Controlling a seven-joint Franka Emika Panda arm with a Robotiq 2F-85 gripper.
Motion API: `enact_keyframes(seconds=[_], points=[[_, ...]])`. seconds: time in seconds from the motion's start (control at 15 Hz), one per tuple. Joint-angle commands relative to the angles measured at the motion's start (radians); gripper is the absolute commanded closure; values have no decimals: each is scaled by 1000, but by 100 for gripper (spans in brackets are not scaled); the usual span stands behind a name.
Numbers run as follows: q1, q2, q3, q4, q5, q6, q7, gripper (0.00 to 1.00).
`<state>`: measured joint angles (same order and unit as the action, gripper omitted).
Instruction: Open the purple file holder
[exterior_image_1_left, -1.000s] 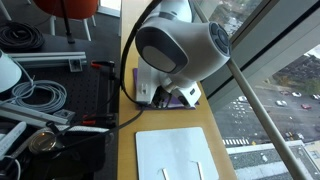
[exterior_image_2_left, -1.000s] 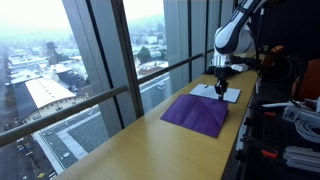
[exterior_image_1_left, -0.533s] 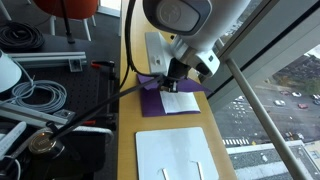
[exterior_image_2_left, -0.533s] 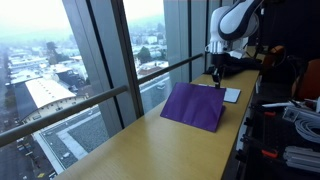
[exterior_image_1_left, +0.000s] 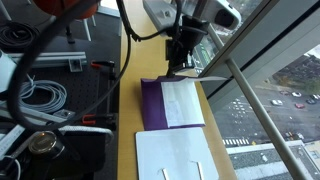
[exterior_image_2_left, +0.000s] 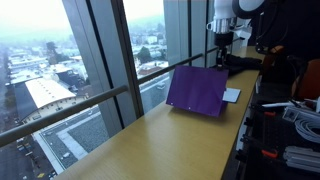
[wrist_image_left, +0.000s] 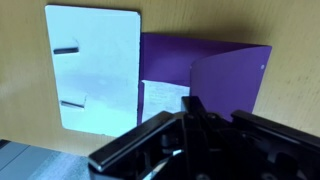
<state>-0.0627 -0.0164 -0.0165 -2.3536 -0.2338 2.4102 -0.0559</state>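
The purple file holder (exterior_image_1_left: 152, 104) lies on the wooden table, partly open. Its white inner panel (exterior_image_1_left: 183, 103) with small marks is exposed. In an exterior view its top cover (exterior_image_2_left: 197, 91) stands almost upright. My gripper (exterior_image_2_left: 221, 60) is above the cover's upper edge and is shut on it; it also shows in an exterior view (exterior_image_1_left: 183, 62). In the wrist view the purple file holder (wrist_image_left: 205, 68) lies below my dark gripper (wrist_image_left: 190, 128), whose fingertips are hard to make out.
A white flat sheet (exterior_image_1_left: 175, 155) with two dark strips lies next to the holder, and also shows in the wrist view (wrist_image_left: 95, 65). Cables and metal equipment (exterior_image_1_left: 40, 100) sit on the black bench beside the wooden table (exterior_image_2_left: 150, 145). A glass window wall (exterior_image_2_left: 110, 50) runs along the table's other side.
My gripper has risen with the holder's cover. The cover went from lying flat to standing almost upright, and the white inner panel is now uncovered.
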Motion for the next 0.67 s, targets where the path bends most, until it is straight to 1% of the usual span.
enact_keyframes(seconds=[0.0, 0.4, 0.6], points=[[18, -39, 4, -39, -73, -8, 52, 100], [55, -25, 40, -58, -198, -8, 165, 100], [74, -28, 59, -49, -311, -13, 242, 100]])
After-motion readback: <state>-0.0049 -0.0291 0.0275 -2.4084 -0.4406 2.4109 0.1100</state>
